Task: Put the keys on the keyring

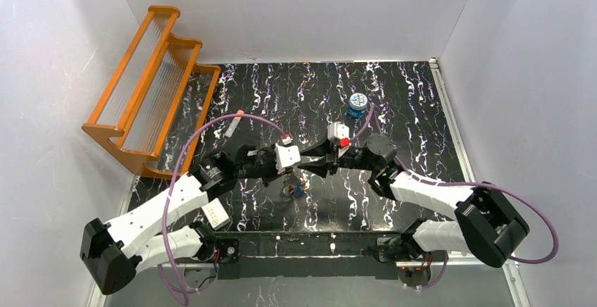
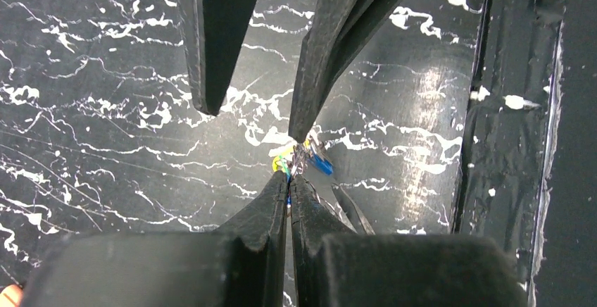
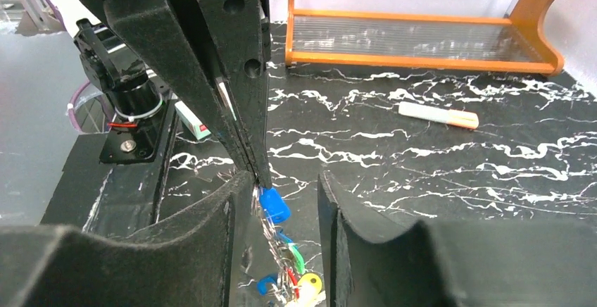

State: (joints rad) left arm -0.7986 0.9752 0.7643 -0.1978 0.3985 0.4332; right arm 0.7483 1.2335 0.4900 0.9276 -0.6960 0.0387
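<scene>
A bunch of keys (image 3: 276,205) with blue, green, yellow and red heads hangs on thin wire loops above the table, seen small in the top view as the keys (image 1: 294,189). My left gripper (image 2: 289,178) is shut on the top of the bunch; its fingertips (image 3: 259,173) come down from above in the right wrist view. My right gripper (image 3: 284,180) is open, one finger on each side of the bunch, the keys closer to its left finger (image 3: 211,236). A pale bit (image 3: 310,298) shows under the yellow head; I cannot tell whether it is the keyring.
An orange rack (image 1: 151,89) stands at the back left. An orange-tipped white tube (image 3: 436,115) lies in front of it. A small blue tin (image 1: 358,104) sits at the back right. A white card (image 1: 215,215) lies by the left arm's base.
</scene>
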